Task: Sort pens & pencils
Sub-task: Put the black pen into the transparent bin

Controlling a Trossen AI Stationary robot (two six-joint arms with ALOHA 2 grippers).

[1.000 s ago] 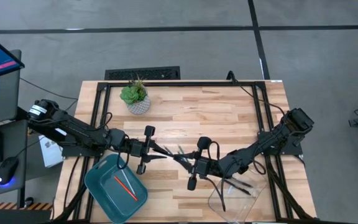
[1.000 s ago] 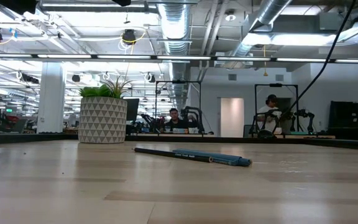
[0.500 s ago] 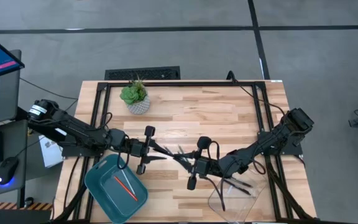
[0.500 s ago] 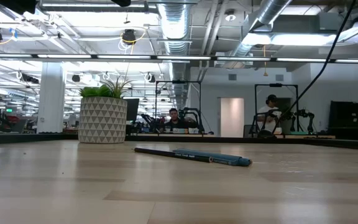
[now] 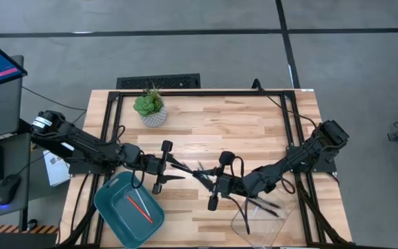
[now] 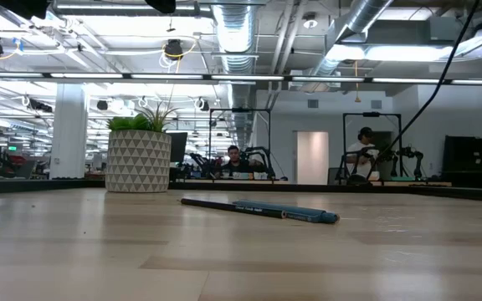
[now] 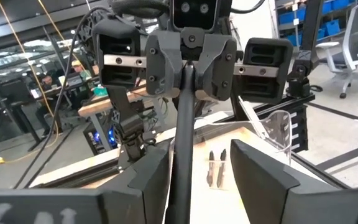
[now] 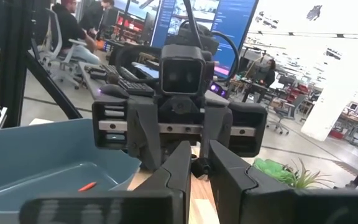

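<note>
The two arms meet over the middle of the wooden table [image 5: 254, 124], grippers nose to nose. The right gripper [image 5: 202, 178] is pinched narrow on one end of a dark pen [image 7: 182, 143], which runs straight from it towards the left arm. The left gripper [image 5: 178, 170] is partly open. In the left wrist view its fingers [image 7: 260, 171] stand clear on either side of the pen's shaft, and no contact with it can be made out.

On the table just beside the two grippers, towards the far edge, lie two loose sticks close together. The low view shows them as a teal-blue pen [image 6: 295, 214] and a dark stick [image 6: 224, 204] with its end against it; whether that dark one is a pen or a pencil cannot be told.

A teal bin [image 5: 109, 207] sits at the near left corner, under the left arm, with an orange-red pencil [image 5: 141, 206] lying inside. A clear tray [image 5: 282, 221] sits at the near right corner, beneath the right arm, with black pens [image 5: 268, 205] in it. A small potted plant [image 5: 150, 107] stands near the far left corner, well apart from both grippers.
</note>
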